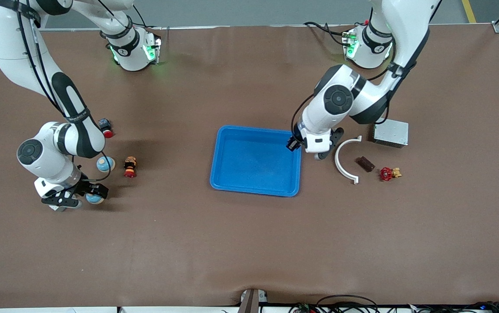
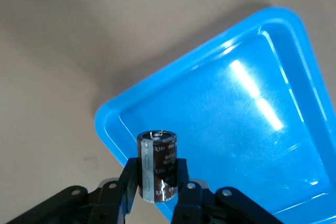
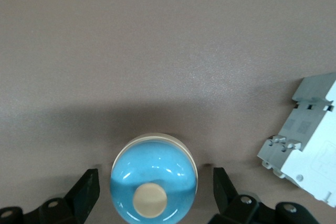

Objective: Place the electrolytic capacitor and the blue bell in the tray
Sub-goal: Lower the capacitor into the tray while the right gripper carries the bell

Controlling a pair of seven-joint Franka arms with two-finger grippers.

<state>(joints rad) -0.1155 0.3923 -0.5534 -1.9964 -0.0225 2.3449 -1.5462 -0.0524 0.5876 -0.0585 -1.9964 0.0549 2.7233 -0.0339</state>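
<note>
Blue bell (image 3: 154, 182): glossy dome with cream button, on the counter (image 1: 249, 243) at the right arm's end, between the spread fingers of the right tool (image 3: 152, 195); likely light, slippery, best pinched at its widest girth. Left tool (image 2: 157, 184): pinching a stiff, sleeved cylindrical capacitor (image 2: 157, 165) over the smooth plastic tray (image 2: 113, 121) rim.

High front view; 2 close wrist views
</note>
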